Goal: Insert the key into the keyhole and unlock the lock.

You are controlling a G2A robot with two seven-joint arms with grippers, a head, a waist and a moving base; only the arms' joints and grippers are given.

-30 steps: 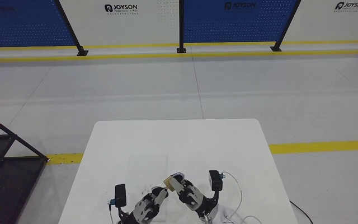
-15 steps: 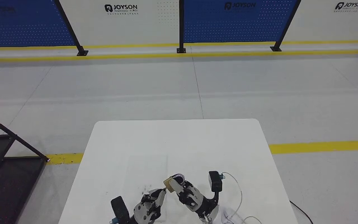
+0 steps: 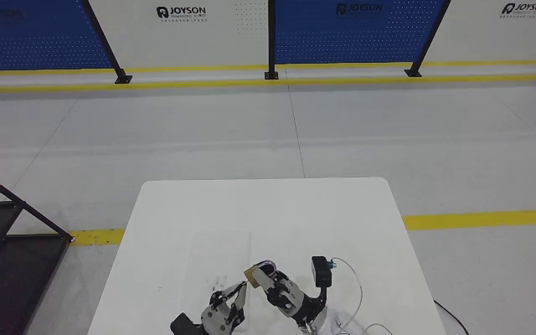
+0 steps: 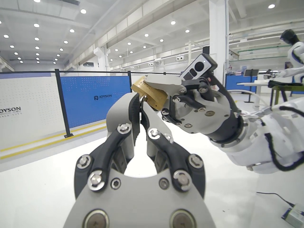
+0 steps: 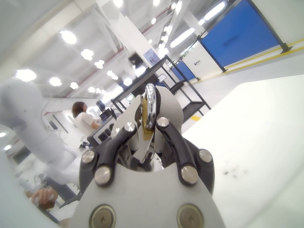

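A few dark smudges point(image 3: 219, 280) mark the white desk point(image 3: 335, 209) near its front edge, on the left. Just beside them the left pincer point(image 4: 140, 113) is raised off the desk and points up and rightward, toward the other arm. Its fingers point(image 4: 120, 112) are drawn almost together, with only a thin slit between the dark pads. They pinch what appears to be the key point(image 4: 142, 100), a flat dark piece with a small silver ring at its upper end. The pads hide most of it. That upper end sits just under the lock point(image 4: 152, 94), at its lower face.

The lock is a brass padlock with a silver shackle point(image 5: 150, 103). It hangs tilted in the air between the two arms, above the near middle of the desk in the top view, clear of the surface.

The right pincer point(image 5: 149, 116) is closed on the lock. Its white fingers press the two flat sides of the brass body. In the right wrist view the shackle stands edge-on in the narrow gap between them, curving back toward the wrist. From the left wrist view, one of these fingers lies across the top of the brass body.

Farther right, a white cable point(image 3: 356, 289) loops over the desk beside the right arm and runs toward the near right corner.
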